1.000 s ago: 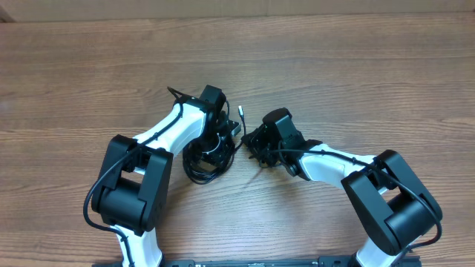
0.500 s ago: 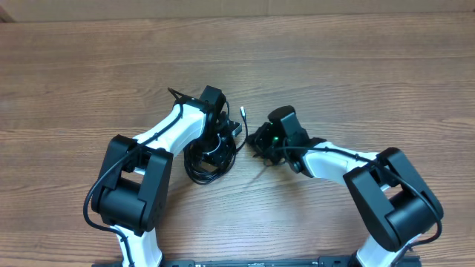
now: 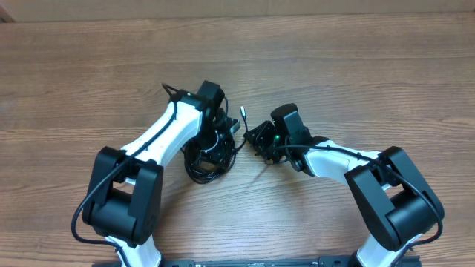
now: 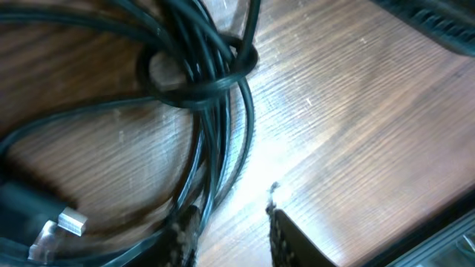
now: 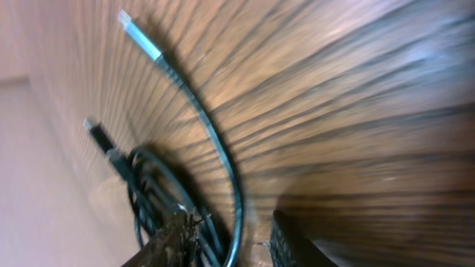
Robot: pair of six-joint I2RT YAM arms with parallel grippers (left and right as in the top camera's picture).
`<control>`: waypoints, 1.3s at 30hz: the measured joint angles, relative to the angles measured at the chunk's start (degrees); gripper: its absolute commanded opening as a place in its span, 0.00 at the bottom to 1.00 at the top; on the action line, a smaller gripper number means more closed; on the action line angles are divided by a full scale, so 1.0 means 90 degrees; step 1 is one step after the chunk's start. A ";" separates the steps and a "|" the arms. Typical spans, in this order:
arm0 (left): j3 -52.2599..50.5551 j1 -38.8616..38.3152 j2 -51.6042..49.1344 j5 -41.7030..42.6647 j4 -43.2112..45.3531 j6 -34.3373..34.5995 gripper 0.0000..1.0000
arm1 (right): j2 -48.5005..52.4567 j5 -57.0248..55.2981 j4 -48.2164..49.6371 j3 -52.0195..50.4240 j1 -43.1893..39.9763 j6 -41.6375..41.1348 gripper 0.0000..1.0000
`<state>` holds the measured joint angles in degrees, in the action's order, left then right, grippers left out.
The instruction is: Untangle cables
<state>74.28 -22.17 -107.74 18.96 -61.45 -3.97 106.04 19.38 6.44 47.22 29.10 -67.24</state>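
Observation:
The cables (image 3: pixel 208 157) lie as a black tangle between my two arms, with one loose plug tip (image 3: pixel 243 111) pointing away. In the left wrist view a knotted bundle (image 4: pixel 197 70) and a silver plug (image 4: pixel 65 221) lie ahead of my left gripper (image 4: pixel 230 215). It is open, with bare wood between its fingers. My left gripper (image 3: pixel 217 133) hovers over the coil's top. My right gripper (image 5: pixel 230 226) is open too. A thin strand with a bluish-silver tip (image 5: pixel 137 30) runs down between its fingers without being pinched. The right gripper (image 3: pixel 257 138) sits just right of the coil.
The wooden table (image 3: pixel 356 74) stretches around the tangle. A second small plug (image 5: pixel 96 130) and the dark coil (image 5: pixel 156 196) lie to the left in the right wrist view. Both arm bases stand at the near edge.
My left gripper has opened, and its arm has lifted slightly. The right gripper stayed open and nearly still beside the coil. The cables have barely moved.

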 measured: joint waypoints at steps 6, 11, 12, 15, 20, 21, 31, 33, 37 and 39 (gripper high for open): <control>0.0690 -0.0015 0.0187 -0.0753 -0.0724 0.1146 0.34 | 0.0007 0.0908 -0.1489 0.0588 -0.0493 0.0702 0.41; 0.0695 -0.0039 0.0211 -0.1450 -0.0865 0.2450 0.39 | 0.0053 0.1132 -0.3429 0.1608 -0.0899 0.1518 0.47; 0.0658 -0.0039 0.0211 -0.1520 -0.0840 0.2635 0.39 | 0.0053 0.1141 -0.3538 0.1775 -0.0901 0.1630 0.47; 0.0452 -0.0039 0.0211 -0.1642 -0.0634 0.3033 0.39 | 0.0053 0.1166 -0.3446 0.2123 -0.0835 0.1770 0.47; -0.0053 -0.0039 0.0211 -0.1698 -0.0265 0.3684 0.45 | 0.0053 0.0988 -0.3446 0.2181 -0.0631 0.1712 0.46; -0.0126 -0.0039 0.0211 -0.1707 -0.0214 0.3864 0.48 | 0.0053 0.0942 -0.3446 0.2181 -0.0585 0.1688 0.43; -0.0335 -0.0039 0.0211 -0.1685 0.0063 0.5408 0.40 | 0.0053 0.0044 -0.2987 0.1991 -0.0039 0.1355 0.24; -0.0425 -0.0039 0.0211 -0.1681 0.0277 0.5561 0.31 | 0.0053 -0.0221 -0.2778 0.1909 0.0046 0.1345 0.16; -0.0571 -0.0039 0.0211 -0.1962 0.0381 0.5717 0.18 | 0.0053 -0.0828 -0.2591 0.1880 0.0182 0.1275 0.06; -0.0585 -0.0039 0.0211 -0.2200 0.0357 0.5751 0.17 | 0.0053 -0.1003 -0.2523 0.1877 0.0231 0.1270 0.04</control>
<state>69.01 -22.52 -105.84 -0.84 -58.24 47.79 106.52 10.35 -16.27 64.12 31.18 -55.81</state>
